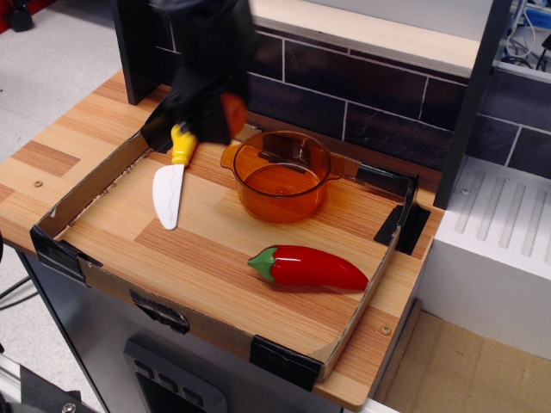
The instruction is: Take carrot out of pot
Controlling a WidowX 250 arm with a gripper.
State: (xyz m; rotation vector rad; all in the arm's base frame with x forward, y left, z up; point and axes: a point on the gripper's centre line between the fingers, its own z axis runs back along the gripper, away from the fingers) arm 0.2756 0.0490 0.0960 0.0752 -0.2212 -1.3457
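Dark tiled wall behind, wooden counter in front, with a shallow cardboard tray taped at its corners. Only one view to work from.

Your gripper is motion-blurred, up and left of the pot, above the yellow-handled toy knife. An orange-red patch at its tip reads as the carrot, so you look closed on it; how wide the jaws stand is lost in the blur. The pot looks empty, though its amber wall could hide little. A red pepper lies well apart, near the tray's front.

Judgement: the lift looks done, placement remains. Pick bare tray floor between knife and pot, or ahead of the knife. Slow down, lower until the carrot is near the wood, then release. It is egg-shaped and glossy, so expect it to roll.
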